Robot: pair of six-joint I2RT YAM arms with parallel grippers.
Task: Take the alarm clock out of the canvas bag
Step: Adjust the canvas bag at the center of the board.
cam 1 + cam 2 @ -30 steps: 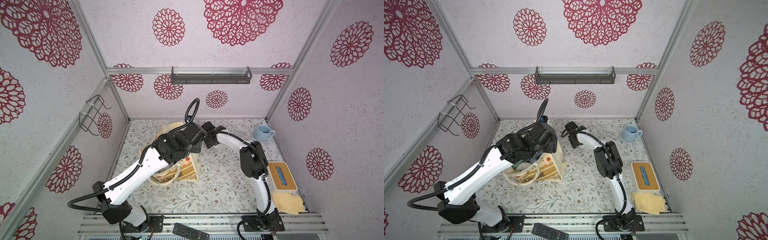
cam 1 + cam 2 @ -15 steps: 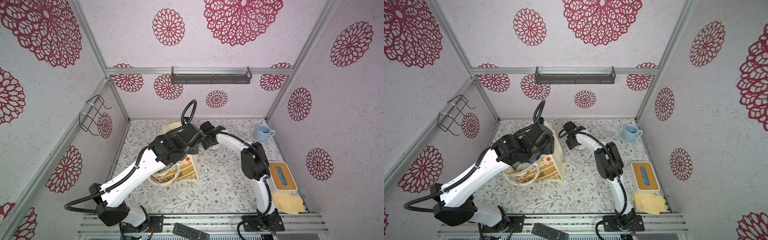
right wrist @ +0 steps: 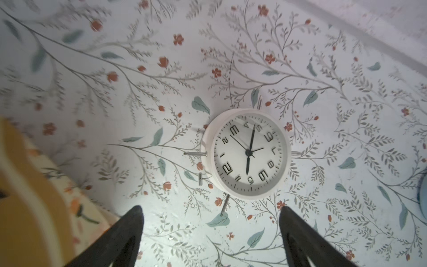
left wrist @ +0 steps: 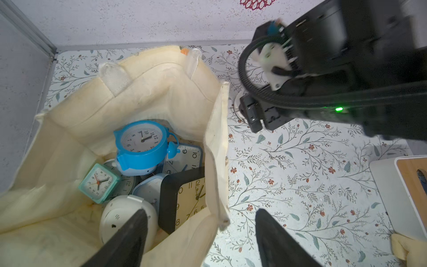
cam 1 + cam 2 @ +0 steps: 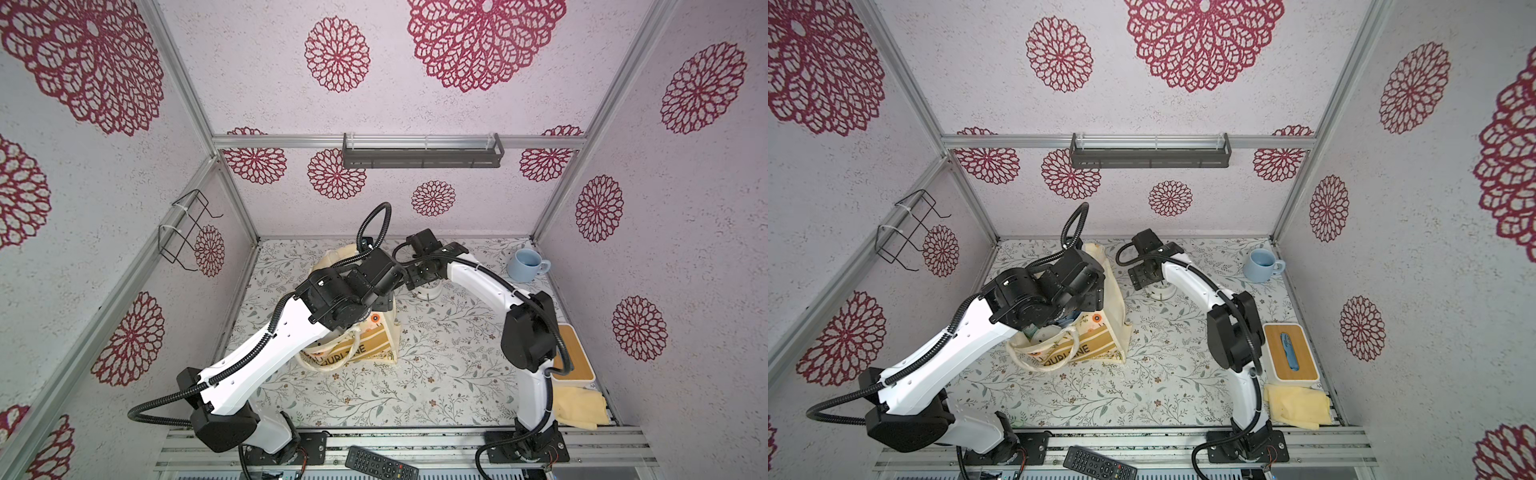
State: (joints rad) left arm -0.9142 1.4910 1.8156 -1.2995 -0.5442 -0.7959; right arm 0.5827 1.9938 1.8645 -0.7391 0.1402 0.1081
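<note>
The cream canvas bag (image 5: 376,347) (image 5: 1115,305) stands open on the table, tan band toward the front. In the left wrist view the canvas bag (image 4: 161,92) holds several clocks, among them a blue twin-bell clock (image 4: 143,143) and a black-framed clock (image 4: 184,196). My left gripper (image 4: 201,215) is open and straddles the bag's right wall, one finger inside over a white clock (image 4: 122,215). A white round alarm clock (image 3: 247,154) (image 5: 428,293) (image 5: 1160,294) lies face up on the table, right of the bag. My right gripper (image 3: 211,209) (image 5: 1144,276) hangs open above it, holding nothing.
A blue mug (image 5: 1262,266) stands at the back right. A white box with a wooden lid (image 5: 1291,351) and a yellow cloth (image 5: 1296,405) lie along the right edge. A remote (image 5: 1098,461) rests on the front rail. A grey shelf (image 5: 1150,156) hangs on the back wall.
The right wrist has shifted slightly, and the white alarm clock now shows on the table beneath it. The left arm has barely moved over the bag.
</note>
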